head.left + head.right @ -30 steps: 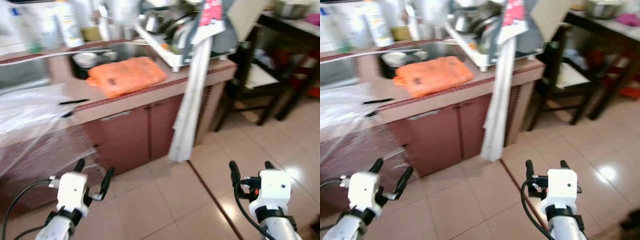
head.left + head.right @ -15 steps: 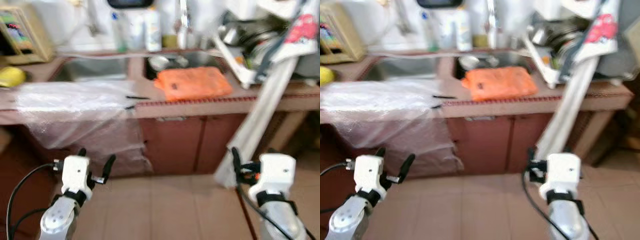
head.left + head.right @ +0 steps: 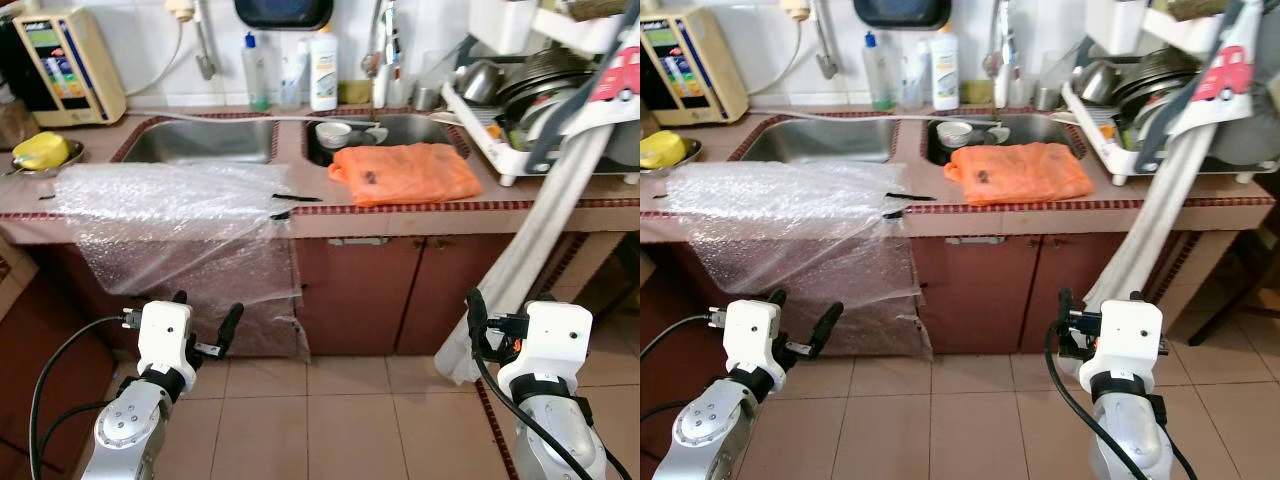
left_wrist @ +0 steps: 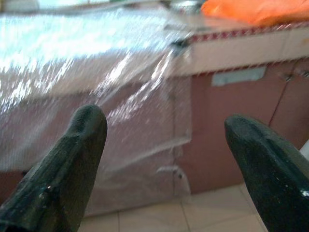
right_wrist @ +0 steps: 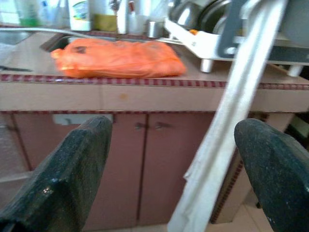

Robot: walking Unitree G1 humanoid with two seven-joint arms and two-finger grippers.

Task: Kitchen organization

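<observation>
A tiled kitchen counter (image 3: 420,212) with a double sink (image 3: 200,142) runs across in front of me. On it, by the right basin, lies a crumpled orange cloth (image 3: 405,172). A white bowl (image 3: 333,133) sits in that basin. A sheet of bubble wrap (image 3: 170,215) covers the counter's left part and hangs down over the cabinet front. My left gripper (image 3: 207,312) is open, low before the hanging wrap. At the same height before the brown cupboard doors (image 3: 400,295), my right gripper (image 5: 174,159) is also open. Both are empty and well short of the counter.
A full dish rack (image 3: 530,100) stands at the counter's right end, and a long white cloth (image 3: 530,250) slants from it to the floor near my right arm. Bottles (image 3: 322,70) line the back wall. A water purifier (image 3: 65,65) and a yellow object (image 3: 40,150) sit far left.
The whole view has swung left and sharpened, so I now face the counter squarely. Both grippers remain open and low.
</observation>
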